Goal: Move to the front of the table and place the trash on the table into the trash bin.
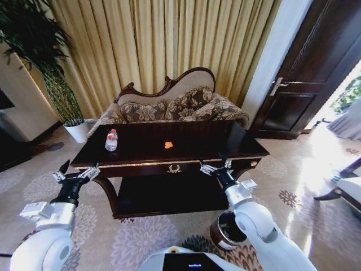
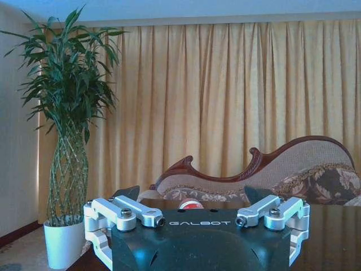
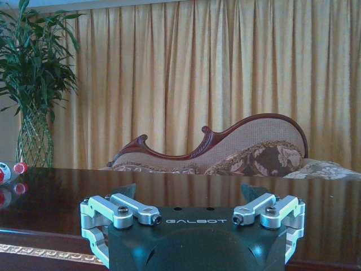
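The dark glossy table (image 1: 225, 148) stands straight ahead. On its left part a clear bottle (image 1: 111, 140) with a red cap lies on its side, and an orange crumpled scrap (image 1: 168, 145) lies near the middle. My left gripper (image 1: 78, 169) hovers open just off the table's front left corner. My right gripper (image 1: 215, 165) is open at the front edge, right of the gold emblem. The brown trash bin (image 1: 224, 230) sits on the carpet at the front right, partly hidden by my right arm. In the right wrist view the bottle (image 3: 8, 171) lies far off to the side of the open gripper (image 3: 190, 191). The left wrist view shows the open gripper (image 2: 192, 195) holding nothing.
An ornate sofa (image 1: 175, 107) stands behind the table against yellow curtains. A tall plant in a white pot (image 1: 76, 131) is at the back left, and a dark door (image 1: 304, 73) at the right. Patterned carpet (image 1: 141, 237) lies open in front of the table.
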### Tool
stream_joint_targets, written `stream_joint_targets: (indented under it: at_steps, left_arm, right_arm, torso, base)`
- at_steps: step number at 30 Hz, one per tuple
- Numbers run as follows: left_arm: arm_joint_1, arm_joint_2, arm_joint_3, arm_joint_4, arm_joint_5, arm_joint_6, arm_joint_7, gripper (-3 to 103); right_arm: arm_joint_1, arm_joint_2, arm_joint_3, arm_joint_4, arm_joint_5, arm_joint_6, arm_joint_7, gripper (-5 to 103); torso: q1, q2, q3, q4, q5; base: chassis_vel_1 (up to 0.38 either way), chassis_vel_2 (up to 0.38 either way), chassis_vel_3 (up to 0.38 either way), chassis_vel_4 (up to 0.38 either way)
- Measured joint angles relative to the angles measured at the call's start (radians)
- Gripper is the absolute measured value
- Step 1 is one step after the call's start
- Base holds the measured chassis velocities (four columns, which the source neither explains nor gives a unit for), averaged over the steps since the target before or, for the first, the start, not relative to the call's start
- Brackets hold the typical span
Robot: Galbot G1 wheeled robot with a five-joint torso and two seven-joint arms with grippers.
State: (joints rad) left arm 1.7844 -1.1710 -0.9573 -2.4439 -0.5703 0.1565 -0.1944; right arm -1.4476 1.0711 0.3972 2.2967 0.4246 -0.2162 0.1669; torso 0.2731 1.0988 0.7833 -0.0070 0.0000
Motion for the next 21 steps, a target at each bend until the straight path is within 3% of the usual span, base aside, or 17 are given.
stream_joint_targets:
  at_steps: [21]
  left_arm:
    - [0.001,-0.001,0.007,-0.004,0.005,0.003,-0.001,100]
  right_arm:
    - [0.011,-0.016,-0.018,0.027,0.008,-0.021,-0.01,100]
  torso:
    - [0.0,0.0,0.0,-0.0001,-0.0001]
  base:
    - [-0.092,0.09,0.094,-0.098]
